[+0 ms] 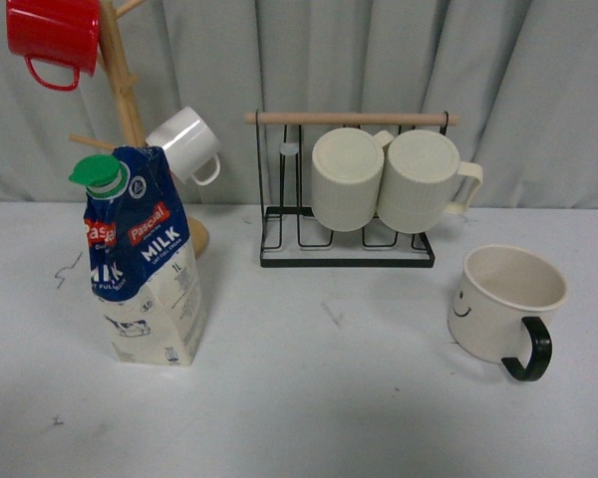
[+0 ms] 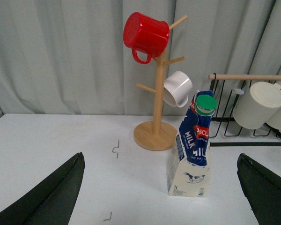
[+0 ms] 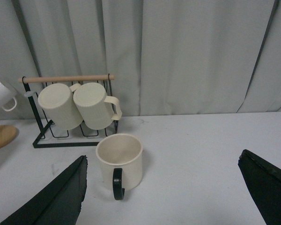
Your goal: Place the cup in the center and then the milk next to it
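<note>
Left hand (image 2: 160, 156) spread, milk (image 2: 191, 157) standing ahead of it, untouched, on the worktop's (image 1: 309, 398) left side. Right hand (image 3: 164, 156) spread, cup (image 3: 120, 161) upright ahead, untouched, right side.

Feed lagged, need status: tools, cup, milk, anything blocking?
Left tool open, right tool open, both empty. Cup right, milk left, both upright, ungrasped. Table between them bare.
</note>
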